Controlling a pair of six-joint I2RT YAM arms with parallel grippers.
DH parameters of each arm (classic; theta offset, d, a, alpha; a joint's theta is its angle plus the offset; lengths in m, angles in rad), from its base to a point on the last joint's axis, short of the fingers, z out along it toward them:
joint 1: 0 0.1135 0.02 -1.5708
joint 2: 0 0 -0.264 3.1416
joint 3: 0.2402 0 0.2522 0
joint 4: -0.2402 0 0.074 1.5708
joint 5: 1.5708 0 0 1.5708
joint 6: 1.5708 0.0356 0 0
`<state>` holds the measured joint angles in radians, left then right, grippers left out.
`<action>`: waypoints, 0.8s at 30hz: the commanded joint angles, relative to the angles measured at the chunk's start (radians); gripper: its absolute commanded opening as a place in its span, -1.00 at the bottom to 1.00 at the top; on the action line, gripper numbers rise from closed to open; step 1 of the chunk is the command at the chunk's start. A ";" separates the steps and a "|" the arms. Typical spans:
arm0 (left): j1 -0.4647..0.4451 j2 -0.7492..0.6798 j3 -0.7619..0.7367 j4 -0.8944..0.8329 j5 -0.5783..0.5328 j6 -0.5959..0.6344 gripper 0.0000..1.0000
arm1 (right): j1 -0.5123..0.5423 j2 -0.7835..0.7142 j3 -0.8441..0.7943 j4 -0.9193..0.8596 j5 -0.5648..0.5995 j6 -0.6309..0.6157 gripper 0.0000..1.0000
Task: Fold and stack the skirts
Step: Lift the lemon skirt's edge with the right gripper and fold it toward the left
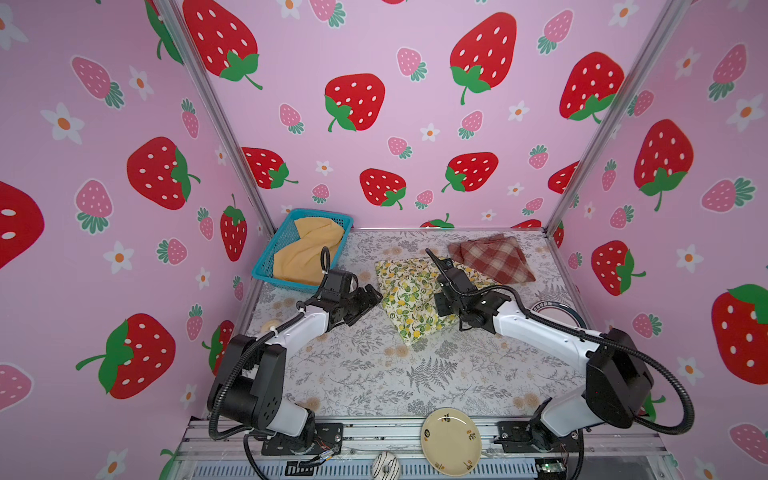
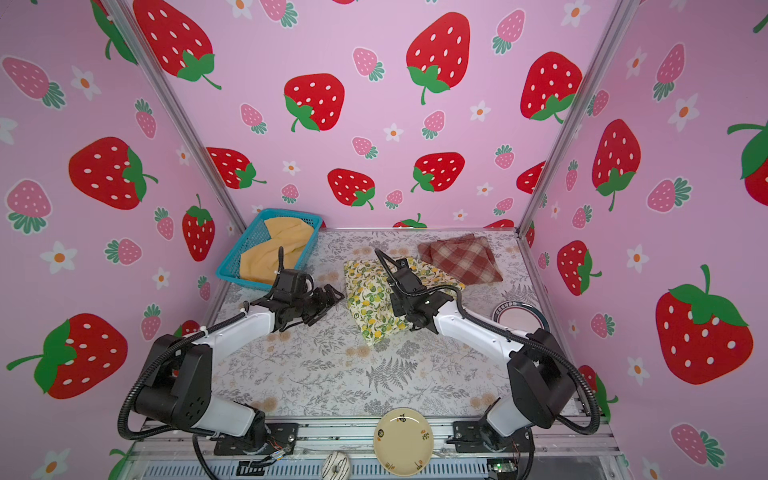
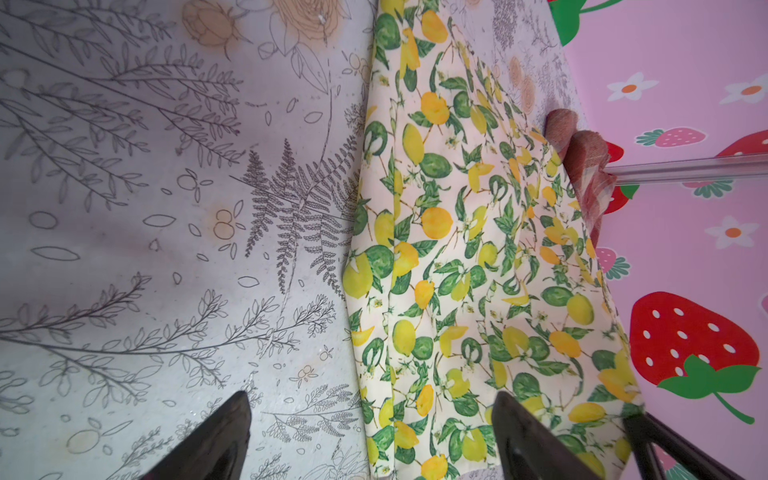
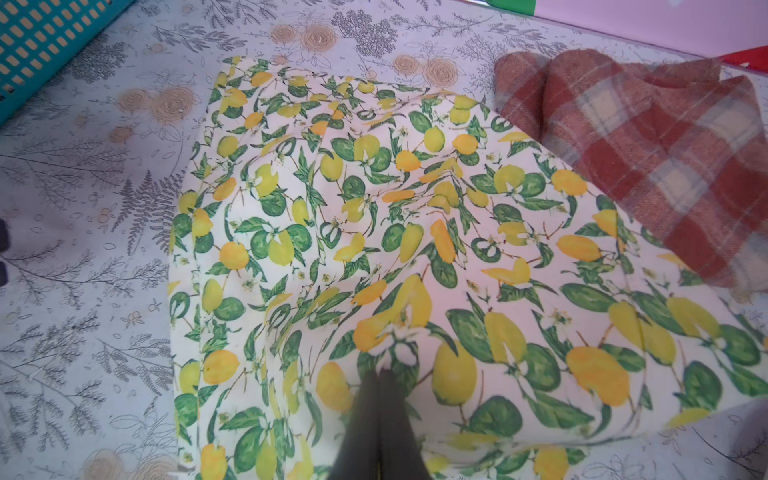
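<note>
Right wrist view: the pinch on the white lemon-and-leaf print cloth skirt (image 4: 374, 208), mid-table, looks shallow. Lifting could let it slip, or drag the red-and-cream plaid cloth skirt (image 4: 644, 158) overlapping it at 2 o'clock. The right gripper (image 4: 379, 374) is closed tight on a raised peak of that skirt. The left gripper (image 3: 372, 401) gapes wide, empty, at 9 o'clock.

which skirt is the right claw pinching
The lemon-print skirt, bunched at the shut right claw; the plaid skirt and the mustard skirt aren't held.
</note>
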<state>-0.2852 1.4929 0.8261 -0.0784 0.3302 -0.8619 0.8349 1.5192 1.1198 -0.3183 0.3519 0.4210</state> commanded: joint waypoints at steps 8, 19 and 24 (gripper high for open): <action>0.023 -0.049 -0.023 0.004 -0.005 -0.008 0.83 | 0.027 0.135 0.454 -0.198 -0.111 -0.082 -0.97; 0.105 -0.174 -0.059 -0.045 -0.016 0.002 0.83 | 0.109 0.437 1.223 -0.473 -0.181 -0.105 -0.97; 0.107 -0.222 -0.058 -0.074 -0.042 0.026 0.83 | 0.027 0.250 0.975 -0.380 -0.214 -0.075 -0.98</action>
<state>-0.1810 1.2942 0.7704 -0.1184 0.3077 -0.8574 0.9230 1.8805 2.1803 -0.7101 0.1570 0.3244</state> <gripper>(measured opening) 0.915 0.046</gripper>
